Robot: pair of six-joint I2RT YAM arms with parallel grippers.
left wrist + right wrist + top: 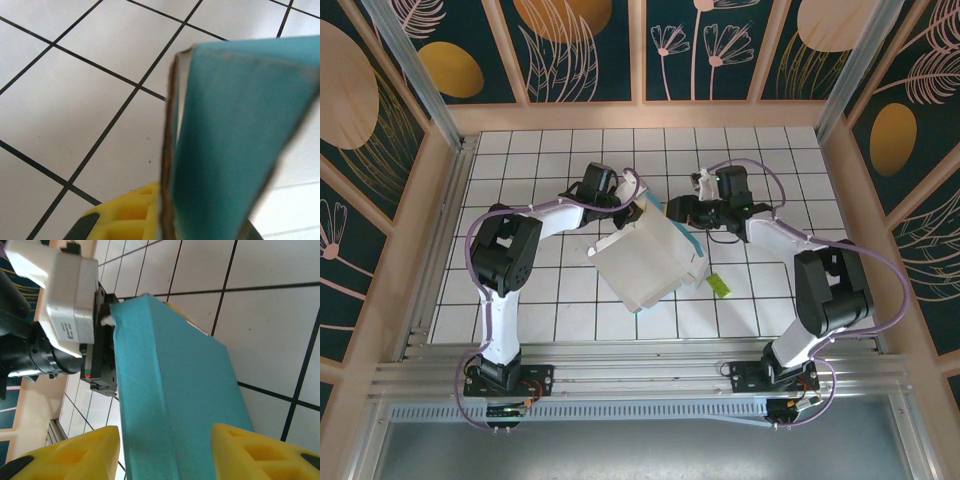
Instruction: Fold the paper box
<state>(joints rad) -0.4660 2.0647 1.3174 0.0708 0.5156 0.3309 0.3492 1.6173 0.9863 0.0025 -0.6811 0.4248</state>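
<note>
The paper box (pixel 650 258) rests tilted on the tiles, white face up, with teal showing along its right and lower edges. My left gripper (pixel 632 208) is shut on the box's upper left corner. In the left wrist view the card's brown edge and teal face (pixel 235 125) stand clamped beside one yellow finger (pixel 125 215). My right gripper (pixel 678 210) is at the box's upper right corner. Its yellow fingers (pixel 85 452) straddle the folded teal side (pixel 175 380), open, with a thin gap on the left.
A small yellow-green slip (pixel 721 285) lies on the tiles just right of the box. The white tiled table (pixel 520 150) is ringed by a wooden rim (pixel 435 220). The left gripper's black and white body (pixel 70 305) sits close behind the box.
</note>
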